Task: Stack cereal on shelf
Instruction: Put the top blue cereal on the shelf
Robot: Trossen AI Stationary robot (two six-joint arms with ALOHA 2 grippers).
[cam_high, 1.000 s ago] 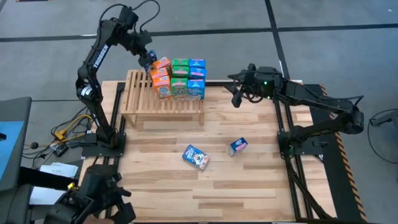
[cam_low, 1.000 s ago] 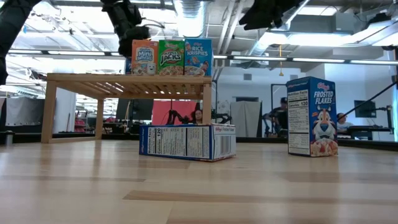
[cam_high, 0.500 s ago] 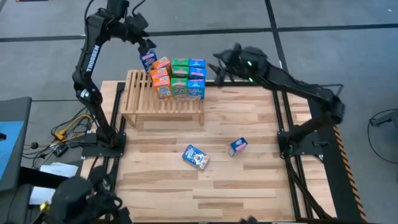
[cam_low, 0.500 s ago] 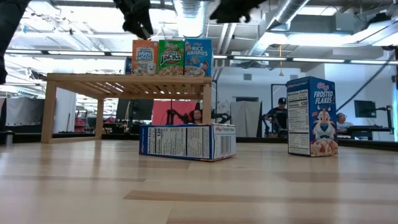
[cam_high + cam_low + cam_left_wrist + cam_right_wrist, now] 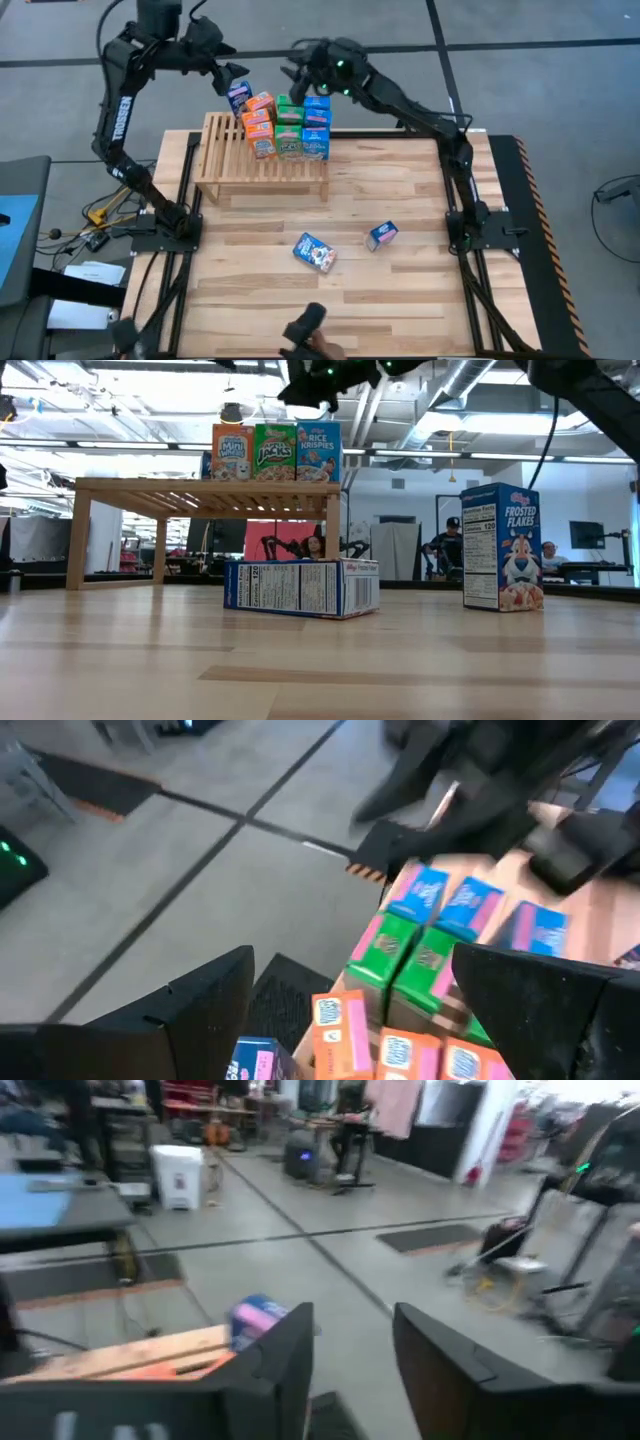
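Small cereal boxes stand stacked on the light-wood slatted shelf [image 5: 262, 160]: orange [image 5: 258, 122], green [image 5: 290, 118] and blue [image 5: 316, 118] ones, with a blue-and-pink box [image 5: 238, 95] at their far left. My left gripper [image 5: 226, 72] hangs open above and beyond that box, nothing between its fingers [image 5: 350, 990]. My right gripper [image 5: 292, 74] reaches level over the far side of the stack, open and empty [image 5: 352, 1370]. One blue box [image 5: 315, 252] lies flat on the tabletop. Another [image 5: 383, 235] stands upright near it.
The shelf stands at the table's far left on short legs [image 5: 80, 540], its left slats bare. In the low view the lying box [image 5: 300, 587] and the upright box [image 5: 502, 547] sit mid-table. A dark object [image 5: 305, 335] shows at the near edge.
My left gripper has risen and drawn back from the blue-and-pink box toward the far left, still open; the box stays on the shelf. My right gripper has swung from the table's far right toward the left, arriving above the far side of the stacked boxes.
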